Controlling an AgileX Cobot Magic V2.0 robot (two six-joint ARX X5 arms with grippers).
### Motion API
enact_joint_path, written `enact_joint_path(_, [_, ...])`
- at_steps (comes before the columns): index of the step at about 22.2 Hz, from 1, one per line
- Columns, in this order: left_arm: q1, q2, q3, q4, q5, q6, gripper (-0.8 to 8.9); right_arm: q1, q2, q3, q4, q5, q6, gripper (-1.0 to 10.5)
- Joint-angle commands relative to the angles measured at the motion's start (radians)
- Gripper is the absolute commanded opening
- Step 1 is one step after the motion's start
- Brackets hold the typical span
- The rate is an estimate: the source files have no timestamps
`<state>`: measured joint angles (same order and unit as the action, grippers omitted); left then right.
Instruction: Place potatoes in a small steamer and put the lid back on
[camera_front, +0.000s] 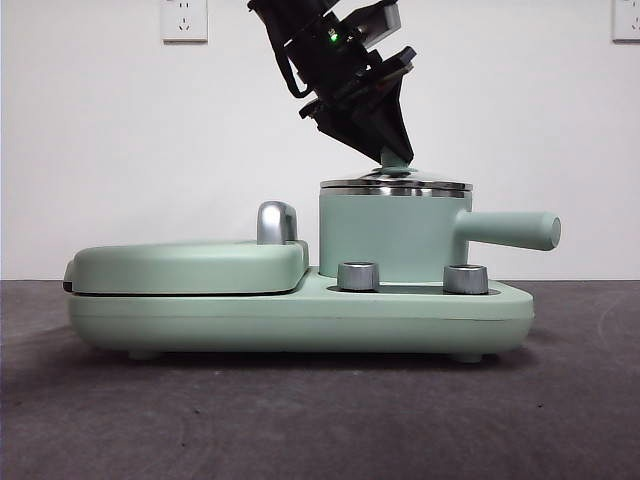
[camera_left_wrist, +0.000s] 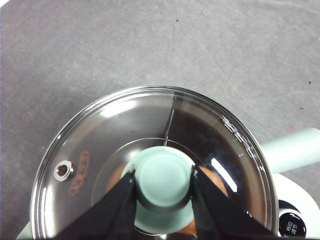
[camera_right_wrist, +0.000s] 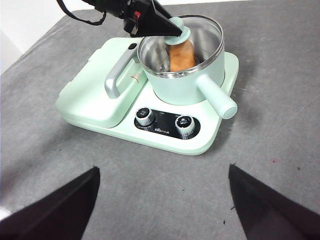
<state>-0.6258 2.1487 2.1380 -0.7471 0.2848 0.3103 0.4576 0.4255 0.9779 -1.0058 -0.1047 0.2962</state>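
Note:
The small steamer (camera_front: 390, 235) is a mint-green pot standing on the right half of the cooker base (camera_front: 300, 320). The glass lid (camera_front: 395, 185) lies level on its steel rim. My left gripper (camera_front: 397, 160) comes down from above and is shut on the lid's mint knob (camera_left_wrist: 164, 180). Through the glass, the orange-brown potato (camera_right_wrist: 181, 56) shows inside the pot, partly hidden by the knob (camera_left_wrist: 216, 181). My right gripper (camera_right_wrist: 163, 169) hangs open above the grey table, well in front of the cooker, with nothing between its fingers.
The pot's straight handle (camera_front: 515, 230) sticks out to the right. A flat mint griddle cover (camera_front: 190, 265) with a chrome handle (camera_front: 277, 222) fills the base's left half. Two steel dials (camera_front: 358, 276) (camera_front: 465, 278) sit on the front. A white wall stands behind.

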Motion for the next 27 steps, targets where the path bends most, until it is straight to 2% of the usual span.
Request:
enact_joint_path(1, [-0.002, 0.031, 0.026, -0.005, 0.016, 0.004, 0.17, 0.006, 0.003, 0.01, 0.01, 0.002, 0.011, 4.1])
enact_joint_path(3, [0.002, 0.031, 0.026, -0.009, 0.015, -0.025, 0.4, 0.006, 0.003, 0.01, 0.01, 0.002, 0.011, 4.1])
enact_joint_path(4, [0.002, 0.031, 0.027, -0.005, 0.015, -0.04, 0.89, 0.006, 0.003, 0.01, 0.01, 0.002, 0.011, 4.1])
enact_joint_path(7, [0.005, 0.023, 0.035, 0.018, 0.015, -0.121, 3.56, 0.006, 0.003, 0.01, 0.01, 0.002, 0.011, 4.1])
enact_joint_path(8, [0.005, 0.018, 0.044, 0.017, 0.015, -0.137, 4.08, 0.006, 0.003, 0.01, 0.01, 0.002, 0.011, 4.1])
enact_joint_path(12, [0.007, -0.058, 0.07, -0.026, 0.015, -0.169, 4.15, 0.006, 0.003, 0.01, 0.011, 0.002, 0.011, 4.1])
enact_joint_path(18, [0.055, -0.264, 0.069, -0.344, 0.015, -0.166, 4.05, 0.006, 0.003, 0.01, 0.01, -0.003, 0.011, 4.1])
enact_joint_path(20, [0.079, -0.343, 0.064, -0.42, 0.015, -0.181, 4.04, 0.006, 0.003, 0.01, 0.011, -0.028, 0.009, 4.1])
enact_joint_path(24, [0.1, -0.558, -0.071, -0.458, 0.016, -0.199, 4.02, 0.006, 0.003, 0.01, 0.011, -0.114, -0.021, 4.1])
enact_joint_path(27, [0.098, -0.747, -0.275, -0.456, 0.042, -0.224, 4.02, 0.006, 0.003, 0.01, 0.013, -0.159, -0.037, 4.1])
